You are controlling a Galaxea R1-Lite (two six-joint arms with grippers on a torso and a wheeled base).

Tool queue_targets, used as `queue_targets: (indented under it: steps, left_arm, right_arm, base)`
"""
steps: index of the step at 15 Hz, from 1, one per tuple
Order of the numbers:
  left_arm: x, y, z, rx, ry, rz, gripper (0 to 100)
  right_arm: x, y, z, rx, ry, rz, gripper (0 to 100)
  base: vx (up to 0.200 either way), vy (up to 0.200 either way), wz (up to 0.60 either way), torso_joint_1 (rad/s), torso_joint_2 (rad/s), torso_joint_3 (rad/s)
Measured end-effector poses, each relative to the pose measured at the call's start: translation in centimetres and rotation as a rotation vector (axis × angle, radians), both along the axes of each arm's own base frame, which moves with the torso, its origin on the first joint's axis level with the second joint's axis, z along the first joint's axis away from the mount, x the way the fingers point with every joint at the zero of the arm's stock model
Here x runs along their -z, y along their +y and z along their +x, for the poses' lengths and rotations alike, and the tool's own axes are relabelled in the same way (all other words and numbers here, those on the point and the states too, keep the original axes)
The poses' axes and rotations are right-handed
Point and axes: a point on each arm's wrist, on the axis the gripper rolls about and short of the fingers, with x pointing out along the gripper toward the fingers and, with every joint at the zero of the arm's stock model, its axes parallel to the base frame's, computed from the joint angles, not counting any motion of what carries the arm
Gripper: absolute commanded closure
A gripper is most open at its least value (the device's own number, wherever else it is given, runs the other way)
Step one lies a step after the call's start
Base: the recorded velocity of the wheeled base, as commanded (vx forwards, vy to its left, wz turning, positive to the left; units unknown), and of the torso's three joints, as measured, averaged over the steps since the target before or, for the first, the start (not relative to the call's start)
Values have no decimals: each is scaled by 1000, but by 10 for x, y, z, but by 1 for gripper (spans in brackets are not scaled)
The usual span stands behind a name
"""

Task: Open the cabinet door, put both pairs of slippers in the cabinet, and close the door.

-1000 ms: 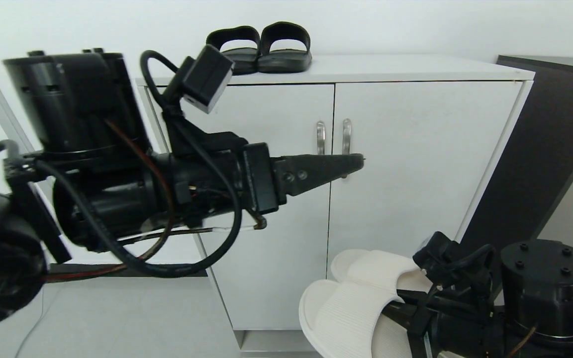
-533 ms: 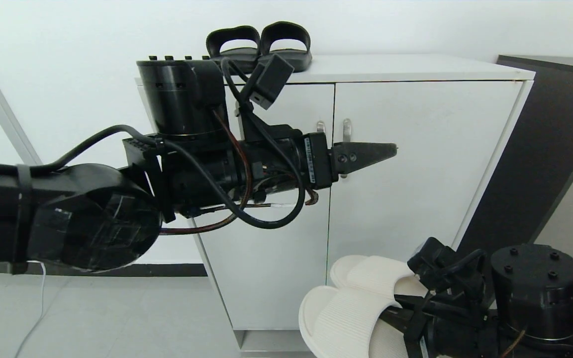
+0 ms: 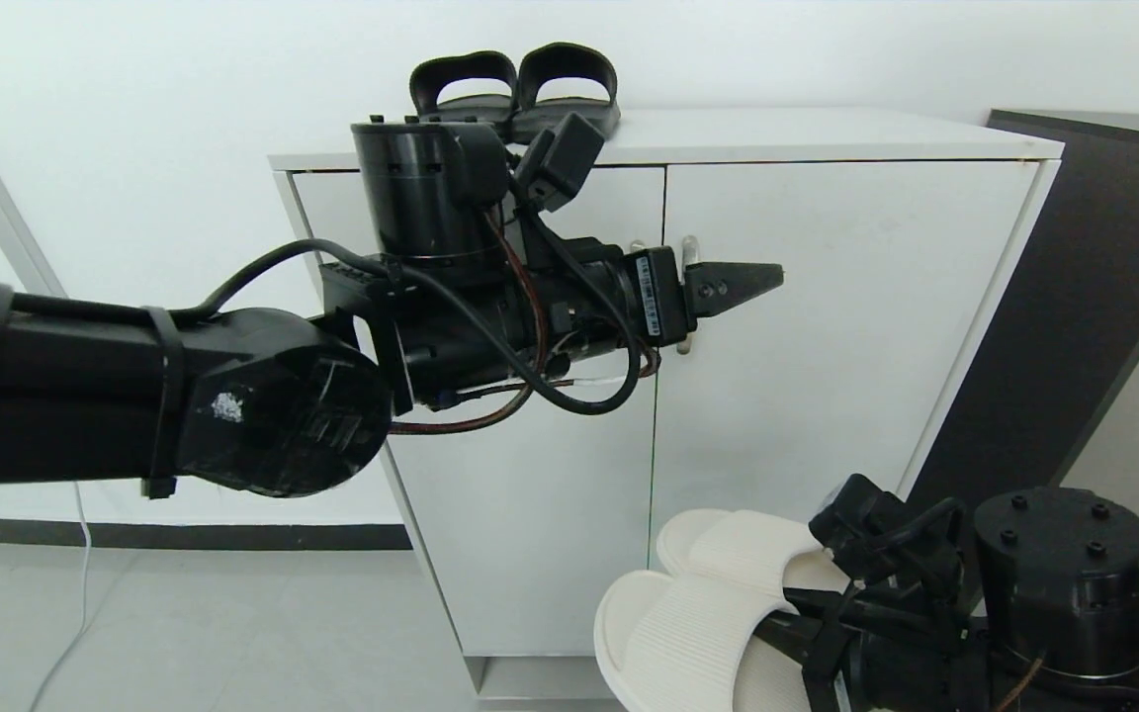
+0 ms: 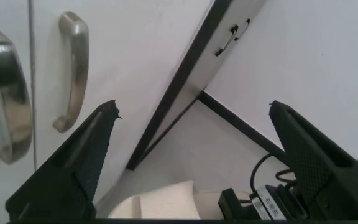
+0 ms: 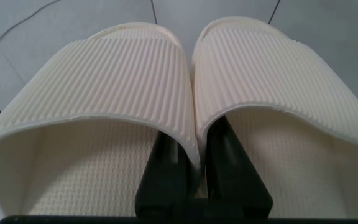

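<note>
Jaws spread, the left gripper (image 4: 192, 109) hovers beside the closed white cabinet's (image 3: 827, 326) curved metal handles (image 4: 70, 74), probably to pull one, while the right gripper (image 5: 194, 180) pinches the ribbed cream slippers (image 3: 678, 623) low in front; black rubber slippers (image 3: 515, 94) wait on top.

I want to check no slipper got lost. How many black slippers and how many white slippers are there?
Black slippers: 2, on top of the cabinet
White slippers: 2, held low in front of the cabinet
Total: 4 slippers
</note>
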Motion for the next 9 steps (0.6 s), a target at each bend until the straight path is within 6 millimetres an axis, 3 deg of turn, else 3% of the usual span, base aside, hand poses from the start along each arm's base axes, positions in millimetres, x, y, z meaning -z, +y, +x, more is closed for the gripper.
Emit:
queue_targets:
  steps: [3,9]
  left_arm:
    - [-1,-5,10,-83,0,0,0]
    - [8,-17,23,-92,20,19,0]
  right_arm:
    - [1,0,0,0,3,-3,100]
    - [2,0,-1,-1,4,-5,100]
  base:
    - [0,0,0,0,0,0]
    - [0,0,0,0,0,0]
